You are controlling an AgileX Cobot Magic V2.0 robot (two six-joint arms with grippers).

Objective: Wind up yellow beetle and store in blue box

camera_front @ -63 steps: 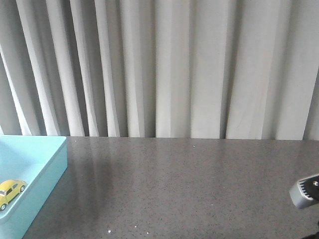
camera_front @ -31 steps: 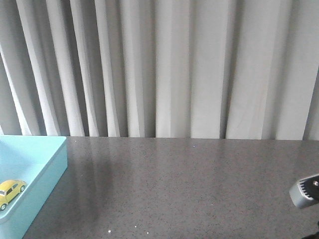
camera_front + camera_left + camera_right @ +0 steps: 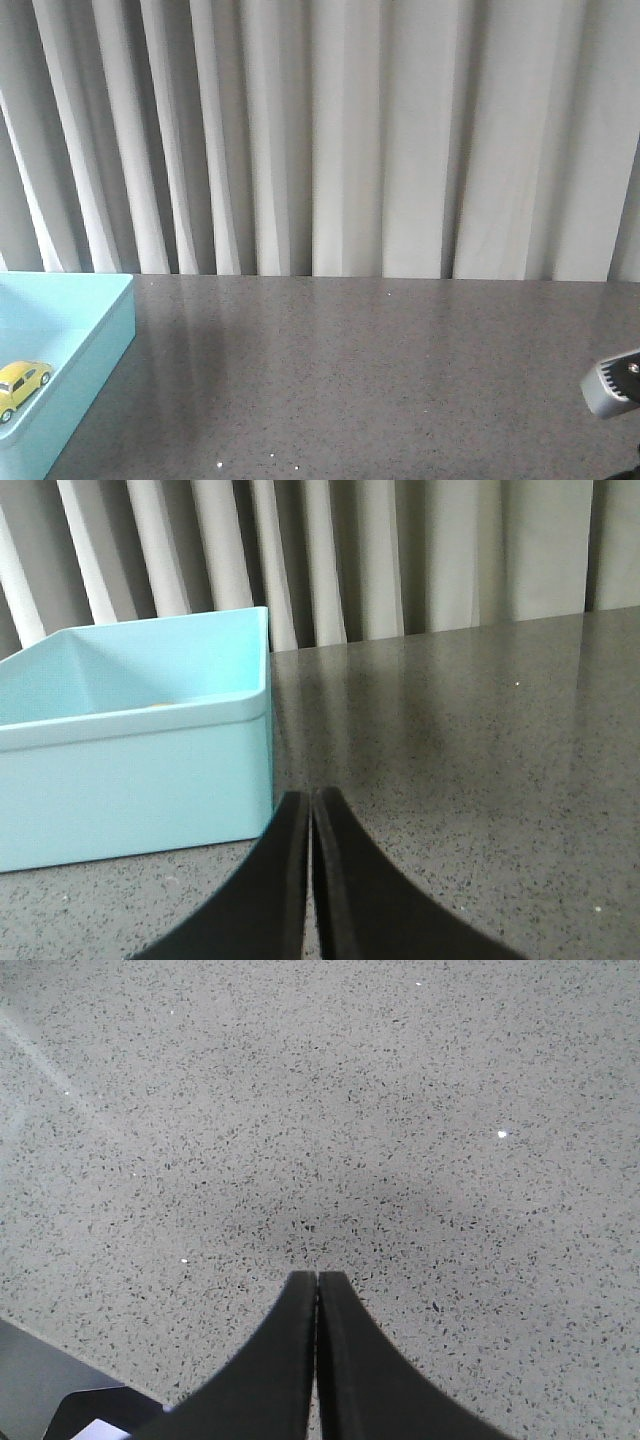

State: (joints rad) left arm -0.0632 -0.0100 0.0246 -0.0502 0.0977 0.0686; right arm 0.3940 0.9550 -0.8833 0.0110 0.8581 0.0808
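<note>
- Front: grey curtain (image 3: 340,140) behind speckled table (image 3: 360,380); beetle (image 3: 20,385) lies inside box (image 3: 100,340) at far left.
- Left wrist: left gripper (image 3: 311,810) pressed closed, empty, near box (image 3: 140,770).
- Right wrist: right gripper (image 3: 316,1290) closed, empty, over table (image 3: 330,1110).

the blue box (image 3: 100,330) is cut off at the frame's left edge.

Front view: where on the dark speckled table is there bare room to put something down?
The dark speckled table is bare from the right wall of the pale turquoise-blue box across to the grey arm part at the right edge, and back to the white curtain. The only crowded spot is inside the box, where the small yellow toy beetle sits.
</note>
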